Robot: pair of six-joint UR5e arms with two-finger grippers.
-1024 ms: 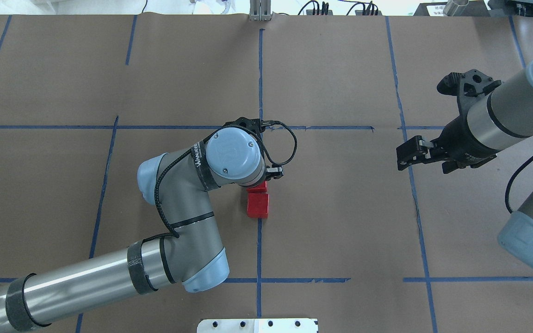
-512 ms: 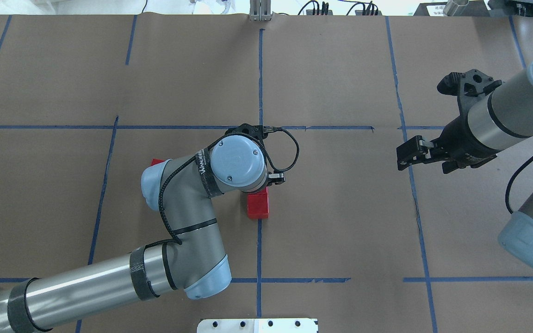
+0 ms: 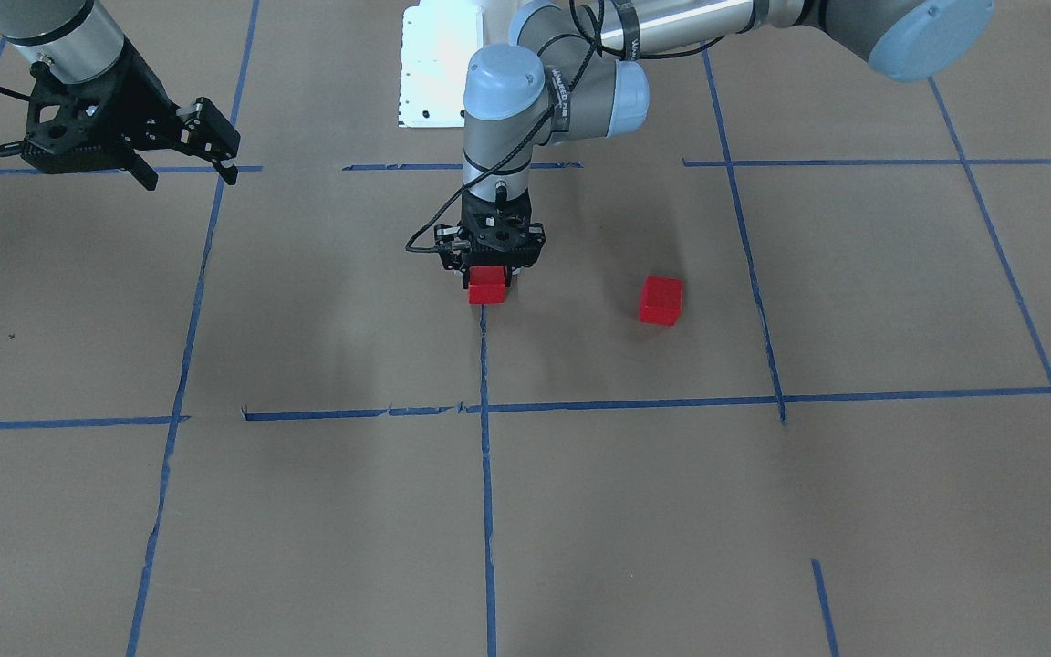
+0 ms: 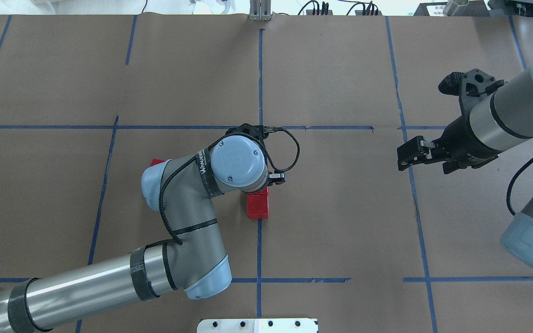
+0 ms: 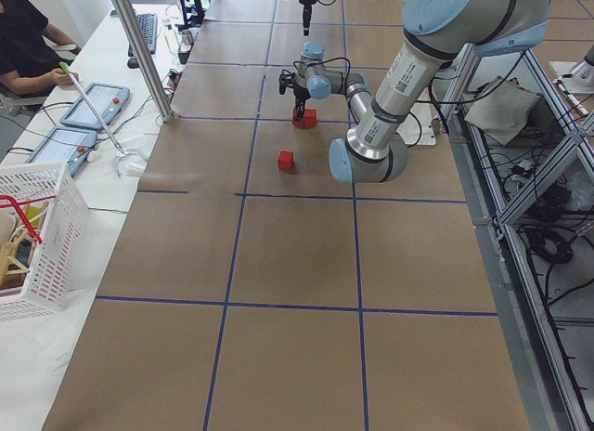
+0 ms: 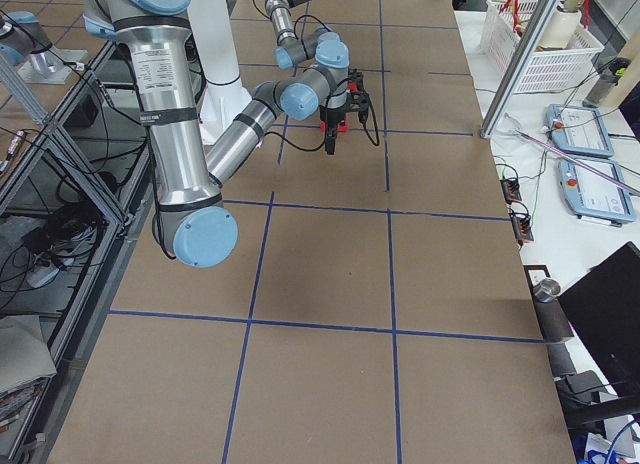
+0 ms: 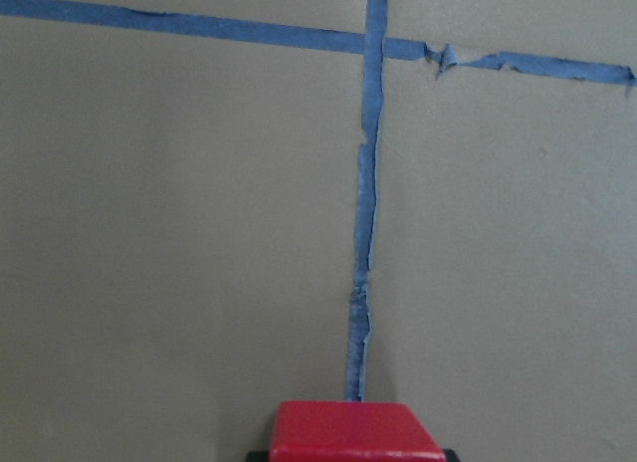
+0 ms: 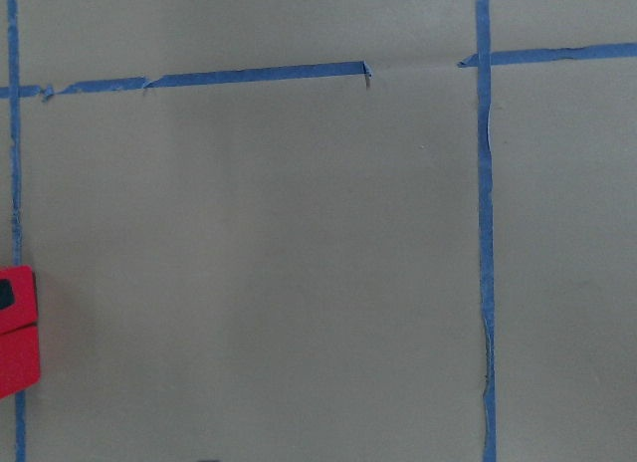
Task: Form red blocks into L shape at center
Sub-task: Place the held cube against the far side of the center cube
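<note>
Three red blocks (image 4: 257, 209) are in play, and two of them are found at the center (image 4: 294, 203), set in a short row where a blue tape line (image 4: 259, 249) runs on under them. The first block (image 4: 257, 203) lies free on the robot's side, and the second block (image 3: 487, 286) is seen just beyond it, seemingly touching it. The second block is clasped by the left gripper (image 3: 489, 274): in the left wrist view dark fingertips are pressed against both sides of its red top. The third block (image 3: 660, 300) is left well apart on bare paper, and in the overhead view it is mostly hidden under the left arm (image 4: 178, 217). One leg of the L is thus judged nearly done; the release of the second block and the fetching of the third to the side of one end are judged to remain. The right gripper (image 4: 407, 153) is held far off to the side with nothing in it, its jaws apparently parted. The cubes are plain, matte and sharp-edged; the brown paper (image 3: 306, 529) is faintly creased, and the tape is torn and ragged in places
</note>
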